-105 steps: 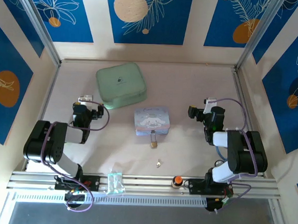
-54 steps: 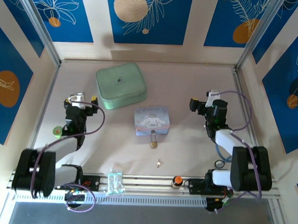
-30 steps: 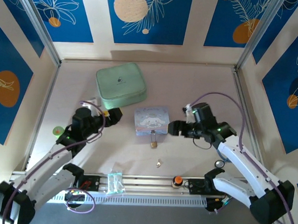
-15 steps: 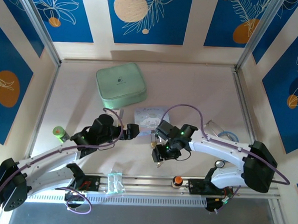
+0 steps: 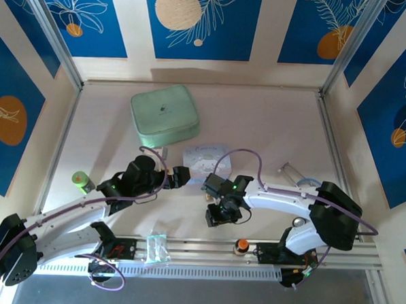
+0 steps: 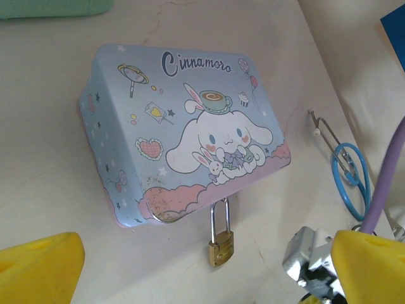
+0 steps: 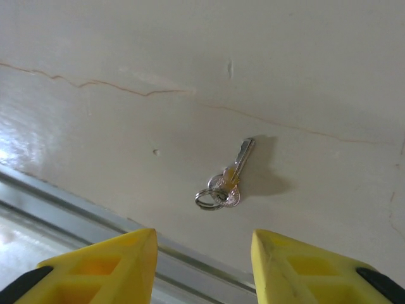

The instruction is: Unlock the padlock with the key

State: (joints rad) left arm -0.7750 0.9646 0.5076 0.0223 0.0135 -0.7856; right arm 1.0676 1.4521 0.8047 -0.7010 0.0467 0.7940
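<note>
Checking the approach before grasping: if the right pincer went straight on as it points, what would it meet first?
Likely the small pale-gold metal key, lying flat on the cream table ahead of the right pincer; depth is unclear.

The pale, crack-lined table (image 5: 273,121) in front of me carries a mint-green case (image 5: 164,116) at the back and a blue cartoon tin (image 6: 183,133) mid-table. The padlock (image 6: 221,246) lies at the tin's near edge, and the key (image 7: 231,174) lies nearer me.

Top cam: high, behind my arm bases (image 5: 113,242), looks down on whole table (image 5: 273,121). L wrist cam: close, slanting at tin (image 6: 190,139), also in top view. R wrist cam: v. near table, key (image 7: 229,176) centred, rail (image 7: 50,209) at lower edge.
</note>
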